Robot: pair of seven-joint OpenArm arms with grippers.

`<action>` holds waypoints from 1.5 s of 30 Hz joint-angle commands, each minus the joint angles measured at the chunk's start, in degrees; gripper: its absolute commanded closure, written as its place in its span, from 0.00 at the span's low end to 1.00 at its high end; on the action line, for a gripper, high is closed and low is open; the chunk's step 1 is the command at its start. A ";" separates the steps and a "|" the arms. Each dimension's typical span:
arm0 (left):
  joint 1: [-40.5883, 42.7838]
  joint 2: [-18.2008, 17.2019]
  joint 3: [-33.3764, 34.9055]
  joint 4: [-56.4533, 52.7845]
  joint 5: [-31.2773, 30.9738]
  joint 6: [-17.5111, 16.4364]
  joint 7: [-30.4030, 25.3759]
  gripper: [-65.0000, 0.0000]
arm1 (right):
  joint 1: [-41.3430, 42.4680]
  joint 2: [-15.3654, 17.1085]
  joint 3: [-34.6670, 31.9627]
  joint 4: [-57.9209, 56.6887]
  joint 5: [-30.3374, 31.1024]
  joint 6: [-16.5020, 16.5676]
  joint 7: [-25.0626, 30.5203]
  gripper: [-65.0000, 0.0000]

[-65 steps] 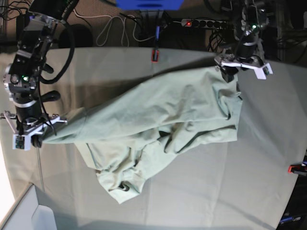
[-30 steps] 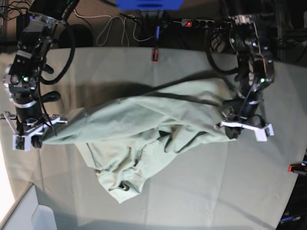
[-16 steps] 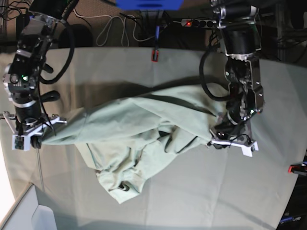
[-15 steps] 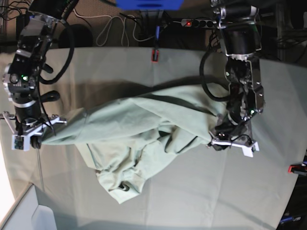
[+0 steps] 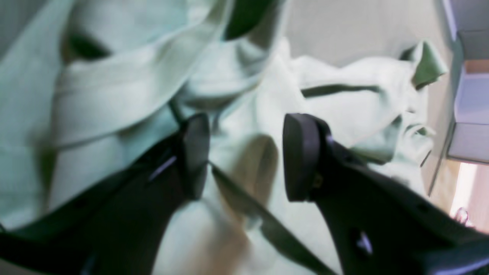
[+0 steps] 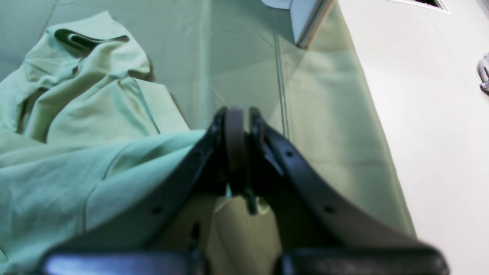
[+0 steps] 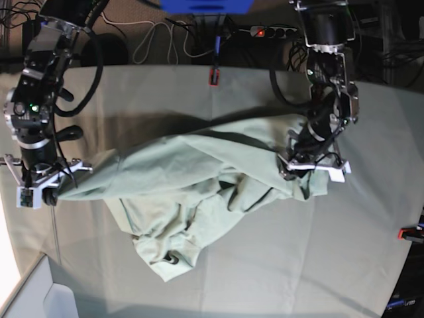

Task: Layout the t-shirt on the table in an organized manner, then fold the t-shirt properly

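The pale mint-green t-shirt [image 7: 199, 185] lies crumpled across the middle of the table [image 7: 265, 265], bunched toward its near left. My left gripper [image 7: 311, 169] hovers over the shirt's right end. In the left wrist view my left gripper [image 5: 248, 156] is open, and folds of the t-shirt [image 5: 114, 95] lie below the gap, with nothing pinched. My right gripper [image 7: 41, 189] is at the shirt's left tip. In the right wrist view my right gripper [image 6: 237, 152] is shut on the stretched edge of the t-shirt [image 6: 76, 172].
Red-orange clamps sit at the far edge [image 7: 213, 76] and at the right edge [image 7: 411, 232]. A power strip [image 7: 281, 31] and cables lie behind the table. A white box [image 7: 40, 291] stands at the near left corner.
My left gripper has partly closed, shifted across and come down over the shirt's right end. The right arm has not moved.
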 commanded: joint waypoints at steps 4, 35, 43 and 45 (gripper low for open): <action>0.63 -0.22 -0.03 1.41 -2.18 -0.88 -4.47 0.54 | 0.77 0.32 0.07 1.02 0.50 0.57 1.78 1.00; -2.45 -1.19 -2.40 -2.02 -2.18 -0.71 -7.28 0.63 | 1.13 0.76 -1.86 0.66 0.41 0.57 1.86 1.00; -2.18 -0.92 -2.31 -1.67 -2.27 -0.71 -6.75 0.99 | 1.21 0.94 -1.86 0.66 0.32 0.57 1.86 1.00; -1.92 -0.92 -2.14 0.00 -2.27 -0.80 -6.75 1.00 | 1.21 0.94 -1.86 0.66 0.32 0.57 1.86 1.00</action>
